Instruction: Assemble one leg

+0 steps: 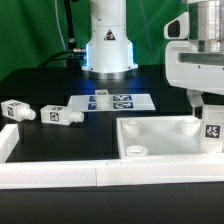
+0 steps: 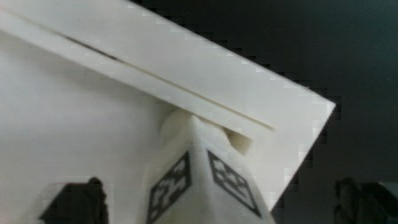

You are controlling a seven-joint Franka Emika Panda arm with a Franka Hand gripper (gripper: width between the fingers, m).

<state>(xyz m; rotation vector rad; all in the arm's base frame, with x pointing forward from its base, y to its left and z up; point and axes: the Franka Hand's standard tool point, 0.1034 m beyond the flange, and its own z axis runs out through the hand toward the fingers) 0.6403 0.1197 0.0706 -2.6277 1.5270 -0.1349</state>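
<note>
Short white square-section plastic leg with black-and-white tags [image 1: 212, 131] [image 2: 199, 180] stood upright in right corner of wide white tray-like piece [image 1: 160, 150] [image 2: 107, 110], under gripper [image 1: 205, 108]. Finger grip cannot be told. Two identical white tagged blocks [image 1: 18, 110] [image 1: 62, 117] seen lying at exterior view's left, near flat white marker board [image 1: 112, 101].

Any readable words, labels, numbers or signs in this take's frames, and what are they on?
No words, brands or numbers can be read.
Marker board: square tag patterns only, no text.
Two loose legs: tag marks only.
Leg at the tray-like piece: tag marks only.
Robot base: blue glow, no lettering legible.
</note>
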